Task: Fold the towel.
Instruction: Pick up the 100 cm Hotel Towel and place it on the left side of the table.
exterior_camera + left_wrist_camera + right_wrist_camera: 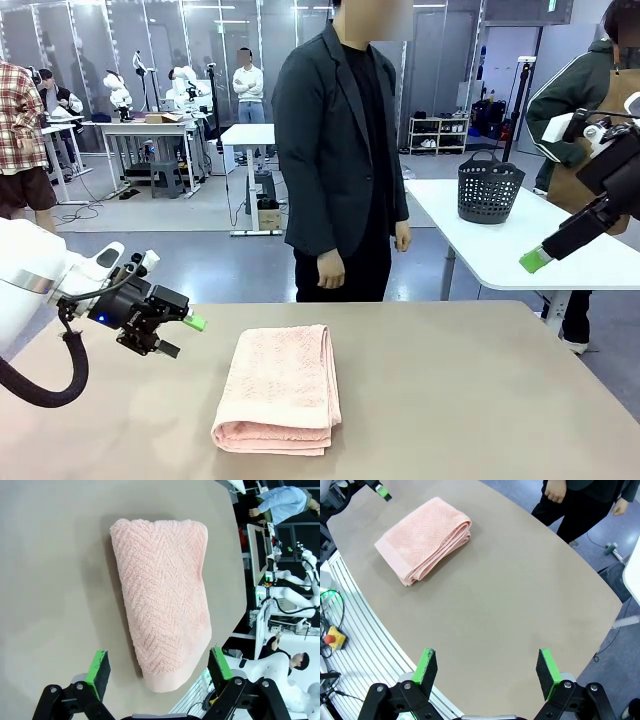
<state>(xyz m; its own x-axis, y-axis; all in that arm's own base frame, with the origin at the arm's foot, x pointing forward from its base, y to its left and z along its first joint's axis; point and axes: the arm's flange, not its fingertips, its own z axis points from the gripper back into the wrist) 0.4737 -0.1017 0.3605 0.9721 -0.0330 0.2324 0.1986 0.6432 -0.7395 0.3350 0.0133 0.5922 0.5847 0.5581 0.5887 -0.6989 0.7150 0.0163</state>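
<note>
Salmon-pink terry towel (279, 389) sat folded into a narrow stack on the tan table (480, 400), left of centre in the front view, long axis running away from the robot, rounded fold edge at the near end. Herringbone weave was clear in the left wrist view (162, 597), and layered edges showed along one long side in the right wrist view (424, 539). Left gripper (180, 335) hung above the table just left of the towel, apart from it, jaws spread wide with nothing between them; its wrist camera looked down on the towel with both green pads (98, 667) framing the towel's near end from above, no contact. Right gripper (535, 262) was raised off to the right side, well clear of the towel, and only one green pad was visible in the front view. Its own camera showed the fingers (427, 666) wide apart and empty over bare tabletop near the table edge. A person in a dark blazer (335, 150) stood at the far side of the table, hands down at the sides. A dark perforated basket (489, 187) rested on a white table (500, 250) behind, to the right.
</note>
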